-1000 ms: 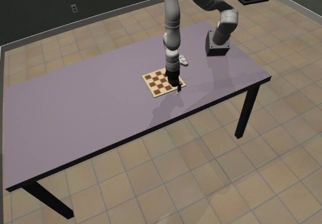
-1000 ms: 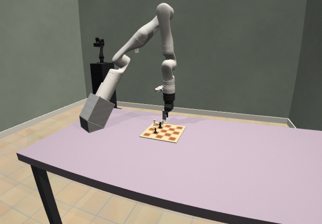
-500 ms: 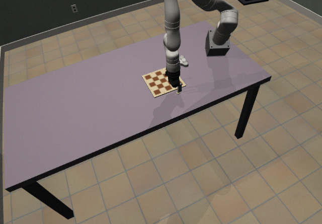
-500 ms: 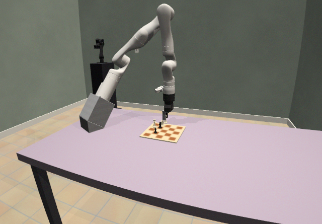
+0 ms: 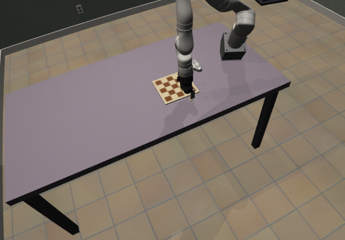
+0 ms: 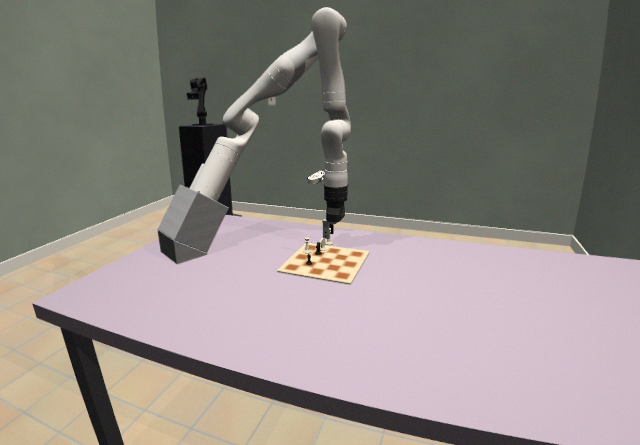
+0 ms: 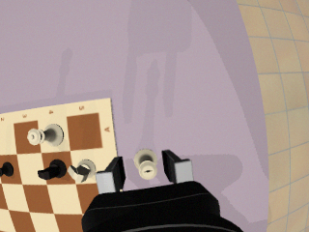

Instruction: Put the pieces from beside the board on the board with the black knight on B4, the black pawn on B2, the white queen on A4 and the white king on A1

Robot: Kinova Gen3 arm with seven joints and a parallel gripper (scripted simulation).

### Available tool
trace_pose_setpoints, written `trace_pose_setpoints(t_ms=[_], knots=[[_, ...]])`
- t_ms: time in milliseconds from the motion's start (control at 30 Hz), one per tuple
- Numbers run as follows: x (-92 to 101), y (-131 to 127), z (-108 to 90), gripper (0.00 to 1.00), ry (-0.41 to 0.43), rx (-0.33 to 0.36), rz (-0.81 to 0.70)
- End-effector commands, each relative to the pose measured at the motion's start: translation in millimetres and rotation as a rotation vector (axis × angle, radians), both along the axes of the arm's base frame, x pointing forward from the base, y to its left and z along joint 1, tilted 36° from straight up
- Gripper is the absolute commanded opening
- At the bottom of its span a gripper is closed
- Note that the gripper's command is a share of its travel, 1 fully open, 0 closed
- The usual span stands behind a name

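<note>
The white king (image 7: 146, 166) (image 5: 191, 100) stands upright beside the board (image 7: 109, 107) (image 5: 168, 98) (image 6: 330, 280), off its A-B corner near column 5. My gripper (image 7: 143, 164) (image 5: 192, 93) (image 6: 327, 230) is open, with one finger on each side of the king; gaps show on both sides in the wrist view. The white queen (image 7: 54, 134) (image 6: 306, 245) stands on A4. The black knight (image 7: 58, 168) (image 6: 318, 248) stands on B4. The black pawn (image 7: 6, 169) (image 6: 309, 260) stands on B2. In the top view the arm hides most pieces.
A white knight (image 7: 85, 169) (image 6: 322, 244) stands on B5, close to my finger on the board side. The purple table's (image 5: 83, 115) (image 6: 439, 326) edge lies beyond the king, away from the board.
</note>
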State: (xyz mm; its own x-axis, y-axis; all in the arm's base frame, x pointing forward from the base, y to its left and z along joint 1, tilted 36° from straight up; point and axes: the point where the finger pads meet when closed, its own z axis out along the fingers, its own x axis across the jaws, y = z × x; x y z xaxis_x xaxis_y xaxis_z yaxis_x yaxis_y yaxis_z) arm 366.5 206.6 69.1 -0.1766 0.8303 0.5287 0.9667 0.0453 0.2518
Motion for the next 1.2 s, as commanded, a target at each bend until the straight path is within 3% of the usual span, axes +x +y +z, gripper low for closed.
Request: trace_pose_setpoints(t_ms=[0, 200, 233, 1167], knots=[[3.6, -0.5, -0.7, 0.79, -0.009, -0.002, 0.001], [3.6, -0.5, -0.7, 0.79, -0.009, -0.002, 0.001], [3.6, -0.5, -0.7, 0.0, -0.009, -0.002, 0.001], [3.6, -0.5, -0.7, 0.0, -0.009, -0.002, 0.001]])
